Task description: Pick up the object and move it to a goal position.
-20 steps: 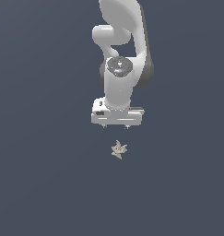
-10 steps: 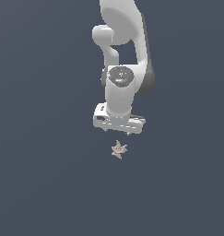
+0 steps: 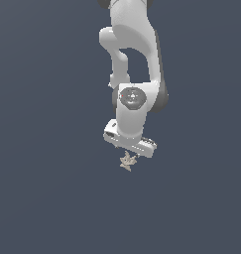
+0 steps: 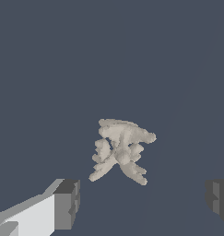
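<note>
The object (image 3: 127,161) is a small beige spiky star-shaped piece lying on the dark grey floor. In the wrist view the object (image 4: 119,150) lies close below the camera, between and just beyond the two dark finger pads (image 4: 67,203). My white gripper (image 3: 128,150) hangs just short of the object, its body just above the object's upper edge in the exterior view. The jaws stand wide apart with nothing between them. The fingertips show just below the hand in the exterior view.
The plain dark grey floor (image 3: 52,198) spreads all around. The white arm (image 3: 134,54) rises behind the gripper toward the top of the exterior view.
The gripper has come down toward the object and turned slightly about its axis. The object has not moved.
</note>
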Motion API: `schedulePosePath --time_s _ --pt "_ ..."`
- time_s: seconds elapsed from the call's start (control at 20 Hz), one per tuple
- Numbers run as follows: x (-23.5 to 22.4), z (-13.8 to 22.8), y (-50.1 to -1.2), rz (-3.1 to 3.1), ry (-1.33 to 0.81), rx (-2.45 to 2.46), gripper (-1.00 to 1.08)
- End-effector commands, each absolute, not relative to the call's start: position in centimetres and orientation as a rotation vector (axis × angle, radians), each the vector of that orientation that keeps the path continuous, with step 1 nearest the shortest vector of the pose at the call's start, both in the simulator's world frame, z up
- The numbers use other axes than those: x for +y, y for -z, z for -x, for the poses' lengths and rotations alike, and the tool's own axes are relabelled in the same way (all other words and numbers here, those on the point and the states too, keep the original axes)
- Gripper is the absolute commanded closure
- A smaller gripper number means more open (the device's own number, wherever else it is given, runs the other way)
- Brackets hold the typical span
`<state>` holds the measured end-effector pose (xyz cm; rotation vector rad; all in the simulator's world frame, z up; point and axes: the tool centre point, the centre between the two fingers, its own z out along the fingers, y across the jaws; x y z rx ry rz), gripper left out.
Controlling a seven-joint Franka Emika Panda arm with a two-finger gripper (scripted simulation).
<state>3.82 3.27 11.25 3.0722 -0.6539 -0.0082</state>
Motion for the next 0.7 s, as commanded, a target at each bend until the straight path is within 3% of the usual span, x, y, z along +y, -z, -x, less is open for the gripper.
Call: schedulePosePath --time_s 0.0,0.65 --pt "3.4 -4.3 -10.6 -3.056 0.005 -0.729 -0.92" --pt "3.8 -5.0 -9.2 -3.019 0.001 -0.87 -0.92"
